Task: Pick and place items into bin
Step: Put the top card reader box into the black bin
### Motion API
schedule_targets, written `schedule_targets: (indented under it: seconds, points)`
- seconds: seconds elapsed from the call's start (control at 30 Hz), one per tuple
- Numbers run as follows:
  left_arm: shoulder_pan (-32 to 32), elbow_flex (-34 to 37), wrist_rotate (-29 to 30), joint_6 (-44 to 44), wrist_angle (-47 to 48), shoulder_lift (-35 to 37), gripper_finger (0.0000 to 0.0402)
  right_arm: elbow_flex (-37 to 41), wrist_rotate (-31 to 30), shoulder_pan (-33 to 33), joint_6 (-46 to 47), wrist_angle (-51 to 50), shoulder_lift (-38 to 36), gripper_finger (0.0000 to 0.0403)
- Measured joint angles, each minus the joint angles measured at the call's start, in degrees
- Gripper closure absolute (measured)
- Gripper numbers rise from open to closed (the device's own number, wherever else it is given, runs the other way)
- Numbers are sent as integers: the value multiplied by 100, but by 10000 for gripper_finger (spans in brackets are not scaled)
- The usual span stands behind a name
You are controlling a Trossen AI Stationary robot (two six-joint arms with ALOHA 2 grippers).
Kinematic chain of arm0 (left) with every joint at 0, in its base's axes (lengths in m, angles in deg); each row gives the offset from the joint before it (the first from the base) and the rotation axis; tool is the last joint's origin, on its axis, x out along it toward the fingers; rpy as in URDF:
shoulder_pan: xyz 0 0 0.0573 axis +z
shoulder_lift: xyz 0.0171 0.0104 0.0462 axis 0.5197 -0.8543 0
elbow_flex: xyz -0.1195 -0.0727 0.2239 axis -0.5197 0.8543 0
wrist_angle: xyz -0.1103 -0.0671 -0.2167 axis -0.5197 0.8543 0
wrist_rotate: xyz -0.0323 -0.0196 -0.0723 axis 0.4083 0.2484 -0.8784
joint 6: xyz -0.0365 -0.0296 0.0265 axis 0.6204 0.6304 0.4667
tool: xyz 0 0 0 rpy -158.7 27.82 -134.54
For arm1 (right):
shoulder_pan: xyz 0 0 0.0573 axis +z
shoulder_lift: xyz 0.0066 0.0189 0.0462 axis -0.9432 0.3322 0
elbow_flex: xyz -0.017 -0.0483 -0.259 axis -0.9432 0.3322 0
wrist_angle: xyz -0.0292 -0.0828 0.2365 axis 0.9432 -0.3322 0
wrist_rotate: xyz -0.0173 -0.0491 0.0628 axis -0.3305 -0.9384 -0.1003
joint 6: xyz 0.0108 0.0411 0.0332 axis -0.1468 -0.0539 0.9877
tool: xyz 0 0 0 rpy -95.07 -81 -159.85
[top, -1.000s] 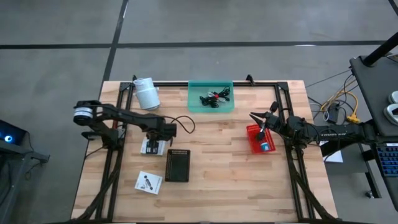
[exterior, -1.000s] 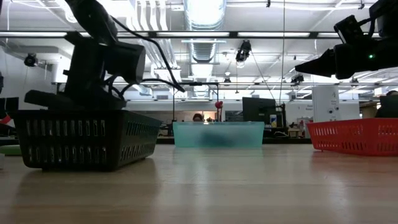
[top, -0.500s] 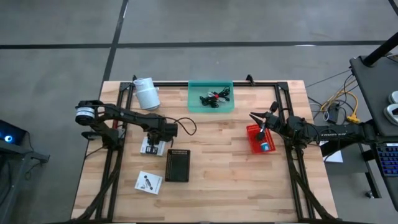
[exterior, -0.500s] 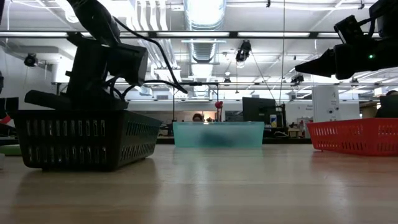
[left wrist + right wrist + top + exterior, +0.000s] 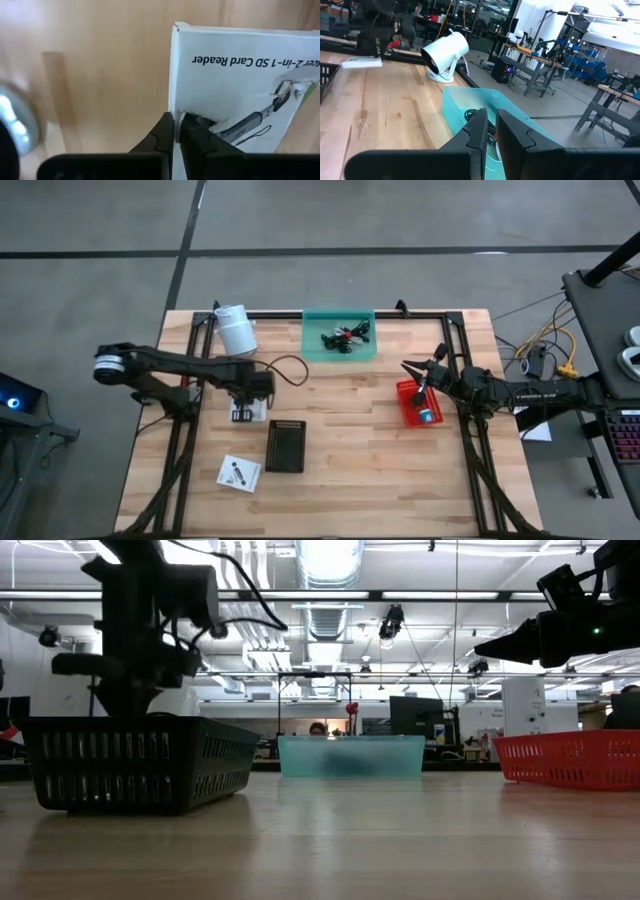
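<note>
A white printed box [image 5: 247, 413], labelled as an SD card reader [image 5: 240, 75], lies left of the table's middle under my left gripper [image 5: 250, 388], which points down and is shut on it. A second white card [image 5: 238, 472] lies flat nearer the front edge. The teal bin [image 5: 312, 350] stands at the far middle with black and red-black cables [image 5: 345, 337] inside. My right gripper [image 5: 408, 366] hovers shut and level by the red basket [image 5: 408, 408], holding nothing. My left gripper [image 5: 176, 135] pinches the box's thin side edge [image 5: 175, 107] between its two fingers, coming from above and pointing down. The printed face stays turned up toward the wrist camera. Whether the box is clear of the table, I cannot tell.
A black mesh basket [image 5: 285, 445] stands just to the near right of the box and fills the left of the low view [image 5: 140, 765]. A white lamp with a cylindrical head [image 5: 236, 330] stands at the far left. The red basket holds a small blue thing [image 5: 427, 416]. Dark frame rails run along both table sides.
My left gripper has risen above the black basket's rim.
</note>
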Motion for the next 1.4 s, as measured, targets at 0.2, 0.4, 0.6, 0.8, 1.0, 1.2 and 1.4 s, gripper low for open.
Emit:
schedule_targets:
  seconds: [0.2, 0.4, 0.6, 0.8, 1.0, 1.2, 1.4]
  points:
    - [2, -243, -18, 1767, 17, 626, 400, 0, -1, 0, 0, 5, 3, 375]
    - [2, -665, -131, 3968, 11, 853, 401, 0, -2, 1, 30, 44, -2, 375]
    - [-73, -1225, -492, 5747, 7, 664, 401, 0, -2, 2, 134, 50, -5, 375]
    - [-334, -1677, -1003, 6816, 13, -4, 401, 0, -2, 2, 377, 48, -7, 375]
    - [-706, -2170, -1281, 7472, 75, -832, 402, 2, -2, 2, 607, -59, -9, 375]
    - [-1064, -2662, -1532, 8303, 59, -1418, 401, 2, -4, 2, 1017, -492, 4, 375]
    - [-1524, -2831, -1549, 9304, 75, -1628, 401, 2, -4, 1, 1028, -595, -7, 375]
